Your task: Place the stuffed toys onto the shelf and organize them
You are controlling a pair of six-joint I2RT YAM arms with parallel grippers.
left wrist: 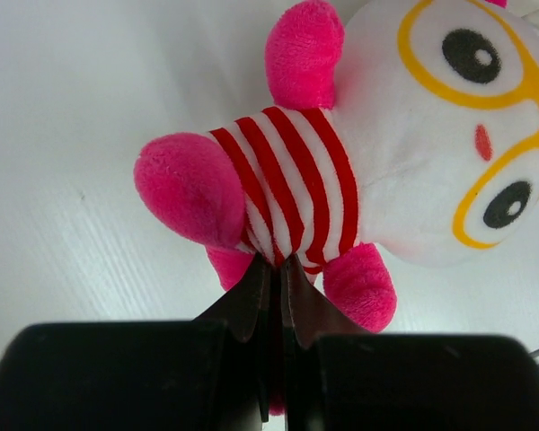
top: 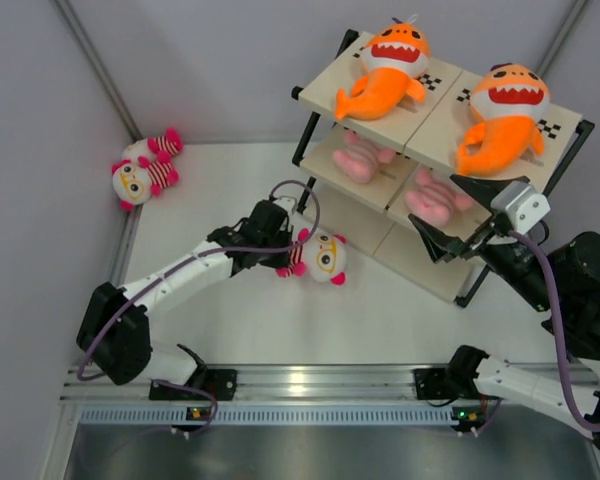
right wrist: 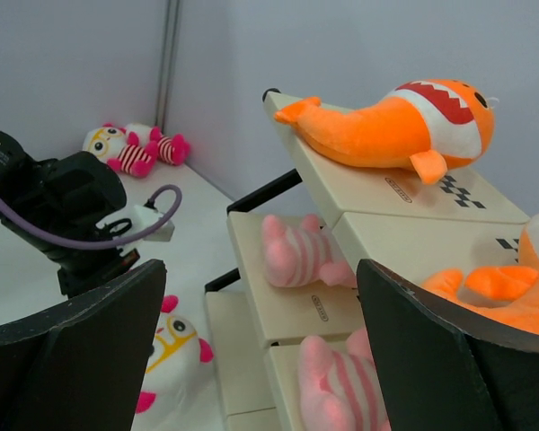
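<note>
White tabletop (top: 240,330) inside grey walls, with the shelf (top: 430,120) at the far right. On the shelf's top boards lie two orange sharks (top: 385,65) (top: 500,115). On its middle tier are two pink dolls (top: 358,158) (top: 430,198); the bottom board looks bare. One striped doll (top: 323,257) lies just left of the shelf's near-left post, head toward the shelf and legs toward the left gripper (top: 288,262). The gripper is pinched nearly flat on the fabric at the base of the doll's body, between the pink legs. The doll's long axis runs on from the fingers, so a straight push toward the shelf looks likely. The right gripper (top: 433,202) hangs wide open and empty in front of the shelf. Two more striped dolls sit well left of the shelf, in the far corner; the left arm is nearer to them.
</note>
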